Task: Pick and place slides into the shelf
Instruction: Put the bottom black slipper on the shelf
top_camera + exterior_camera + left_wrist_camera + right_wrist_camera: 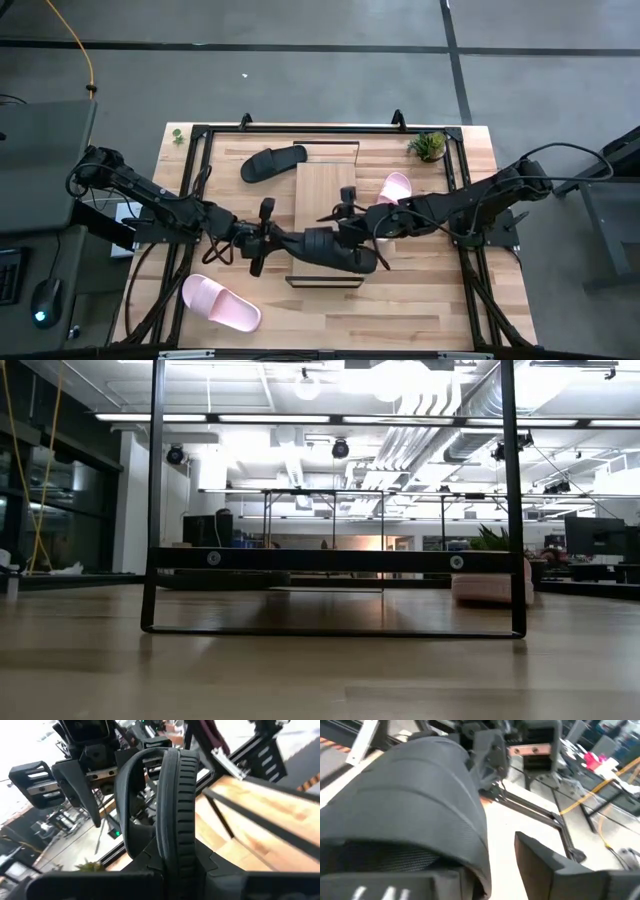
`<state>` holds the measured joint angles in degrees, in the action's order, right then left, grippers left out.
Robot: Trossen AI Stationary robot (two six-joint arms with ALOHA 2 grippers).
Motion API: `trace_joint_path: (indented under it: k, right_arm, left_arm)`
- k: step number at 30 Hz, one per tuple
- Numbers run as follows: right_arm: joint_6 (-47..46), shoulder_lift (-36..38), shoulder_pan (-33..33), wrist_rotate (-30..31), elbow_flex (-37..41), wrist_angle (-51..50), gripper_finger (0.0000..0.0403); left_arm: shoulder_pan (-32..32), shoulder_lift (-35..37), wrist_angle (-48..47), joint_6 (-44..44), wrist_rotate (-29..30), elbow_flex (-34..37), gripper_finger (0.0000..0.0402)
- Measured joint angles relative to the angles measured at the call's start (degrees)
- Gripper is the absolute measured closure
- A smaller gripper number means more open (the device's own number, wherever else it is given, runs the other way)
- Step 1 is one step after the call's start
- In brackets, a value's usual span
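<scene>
Clearly, left tool (268,240) grips a ribbed matte black slide (335,250); right tool (352,228) half-parted beside it.

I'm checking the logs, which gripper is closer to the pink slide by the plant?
Right. The right gripper sits just beside that pink slide; the left gripper is farther off, across the shelf.

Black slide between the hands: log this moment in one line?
black slide: over shelf near end | left hand: shut on it | right hand: at slide, releasing | placed: not yet
</scene>
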<state>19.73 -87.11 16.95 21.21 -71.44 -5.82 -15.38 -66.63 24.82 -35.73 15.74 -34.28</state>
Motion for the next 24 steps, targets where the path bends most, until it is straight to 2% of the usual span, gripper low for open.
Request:
trace_joint_path:
  k: [4, 13, 21, 24]
  right_arm:
    - [-0.79, 0.0, -0.01, 2.1, 0.02, -0.37, 0.0263]
    - [-2.81, 0.0, -0.11, 6.23, 0.04, -1.9, 0.026]
    - [-6.88, 2.38, 0.33, 11.93, 0.02, -4.97, 0.026]
    - [-9.45, 4.12, 0.49, 12.75, -0.17, -6.43, 0.026]
  left_arm:
    - [-0.04, 0.0, -1.56, -1.68, 2.59, -0.06, 0.0379]
    - [-0.07, 0.02, -5.27, -5.57, 9.38, -0.13, 0.0379]
    - [-2.1, -0.15, -10.32, -7.84, 23.4, 0.02, 0.0378]
    - [-3.28, -0.15, -11.17, -8.64, 26.16, 0.11, 0.0376]
